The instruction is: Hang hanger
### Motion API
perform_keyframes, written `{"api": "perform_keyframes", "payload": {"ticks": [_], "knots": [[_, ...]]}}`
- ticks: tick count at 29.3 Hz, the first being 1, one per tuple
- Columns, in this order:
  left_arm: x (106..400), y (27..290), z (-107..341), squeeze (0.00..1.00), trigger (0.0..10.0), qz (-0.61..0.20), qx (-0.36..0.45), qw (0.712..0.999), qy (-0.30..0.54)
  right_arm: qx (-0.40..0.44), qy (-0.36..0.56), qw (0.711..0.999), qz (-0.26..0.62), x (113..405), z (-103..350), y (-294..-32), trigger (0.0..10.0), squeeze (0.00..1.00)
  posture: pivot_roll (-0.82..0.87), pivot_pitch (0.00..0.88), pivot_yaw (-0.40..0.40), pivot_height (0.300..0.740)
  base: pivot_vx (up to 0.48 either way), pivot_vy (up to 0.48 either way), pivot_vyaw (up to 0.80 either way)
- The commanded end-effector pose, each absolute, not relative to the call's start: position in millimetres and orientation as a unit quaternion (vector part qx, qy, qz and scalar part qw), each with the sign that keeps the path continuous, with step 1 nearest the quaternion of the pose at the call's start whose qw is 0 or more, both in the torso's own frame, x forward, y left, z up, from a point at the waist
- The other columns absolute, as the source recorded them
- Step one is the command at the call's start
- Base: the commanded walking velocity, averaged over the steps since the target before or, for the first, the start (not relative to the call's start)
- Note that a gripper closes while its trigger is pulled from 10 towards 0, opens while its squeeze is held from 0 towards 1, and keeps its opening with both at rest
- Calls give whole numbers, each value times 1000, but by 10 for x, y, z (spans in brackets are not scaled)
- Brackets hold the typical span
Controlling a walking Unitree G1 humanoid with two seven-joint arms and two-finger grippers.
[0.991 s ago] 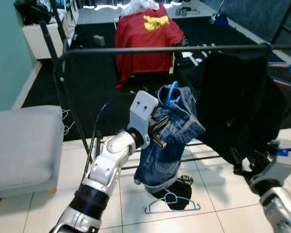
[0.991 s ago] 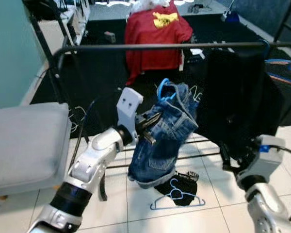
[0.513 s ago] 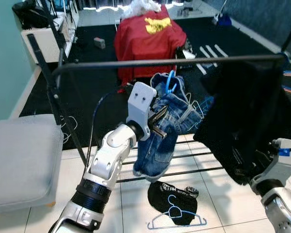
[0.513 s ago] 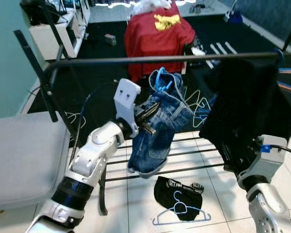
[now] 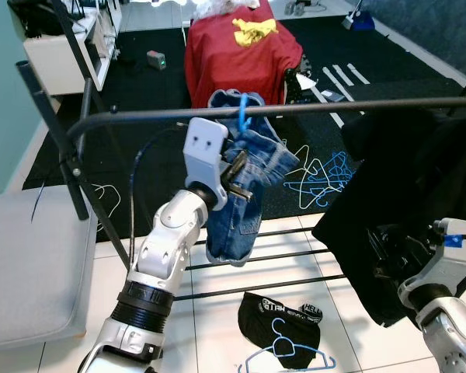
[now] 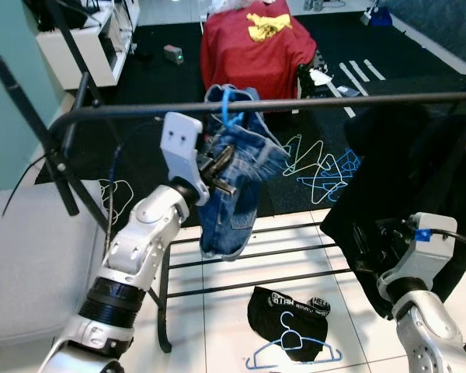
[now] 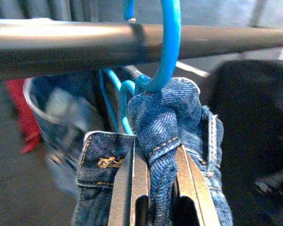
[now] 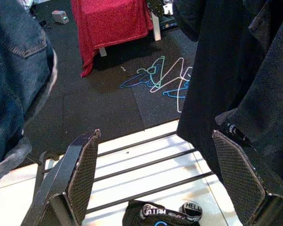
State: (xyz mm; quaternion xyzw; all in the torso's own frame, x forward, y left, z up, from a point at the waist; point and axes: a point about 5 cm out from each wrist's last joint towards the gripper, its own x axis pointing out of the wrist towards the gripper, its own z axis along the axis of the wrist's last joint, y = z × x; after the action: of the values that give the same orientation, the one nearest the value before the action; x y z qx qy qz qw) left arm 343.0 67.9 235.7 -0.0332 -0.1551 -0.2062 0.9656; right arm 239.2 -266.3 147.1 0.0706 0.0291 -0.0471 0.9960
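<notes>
A grey cushioned seat (image 5: 23, 264) sits at the far left, beside the dark clothes rail (image 5: 140, 118) whose top bar runs across the scene; the left gripper (image 5: 237, 172) is raised just under that bar, its two fingers (image 7: 127, 188) clamped on a bunched fold of the blue denim shorts (image 5: 241, 202); the shorts hang on a blue hanger (image 7: 167, 52), and in the left wrist view its hook curves over the bar but does not rest on it yet, while the gripper holds the denim just below; behind the rail a red cloth (image 5: 241, 50) with a yellow cloth on it drapes over a stand on the dark carpet; a tangle of loose hangers (image 5: 322, 175) lies on that carpet past the lower rods; on the white tiles below lies a black garment (image 5: 283, 334) with a light blue hanger (image 5: 283, 359) on top of it; to the right a black garment (image 5: 419, 202) hangs from the same bar; the right gripper (image 8: 162, 183) is held low beside it, fingers spread wide apart and holding nothing.
</notes>
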Motion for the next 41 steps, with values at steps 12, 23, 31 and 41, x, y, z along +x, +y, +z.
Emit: {"api": "perform_keyframes", "payload": {"ticks": [12,23,31,41], "knots": [[3435,845,2170,0,10000,-153,-6,981,-115,70,43,995,-50,2354,1422,-2657,10000,0,-119,167,11,740,0,0,0],[3451,896,1980,1000,10000,-132,3,989,-61,66,44,995,-52,2361,1425,-2665,10000,0,-120,177,9,740,0,0,0],[3363,988,1918,1000,10000,-177,-13,982,-58,65,44,996,-53,2363,1434,-2686,10000,0,-108,180,1,740,0,0,0],[3243,1417,1714,1000,10000,-134,40,990,-35,62,42,996,-53,2398,1446,-2717,10000,0,-93,181,2,740,0,0,0]]}}
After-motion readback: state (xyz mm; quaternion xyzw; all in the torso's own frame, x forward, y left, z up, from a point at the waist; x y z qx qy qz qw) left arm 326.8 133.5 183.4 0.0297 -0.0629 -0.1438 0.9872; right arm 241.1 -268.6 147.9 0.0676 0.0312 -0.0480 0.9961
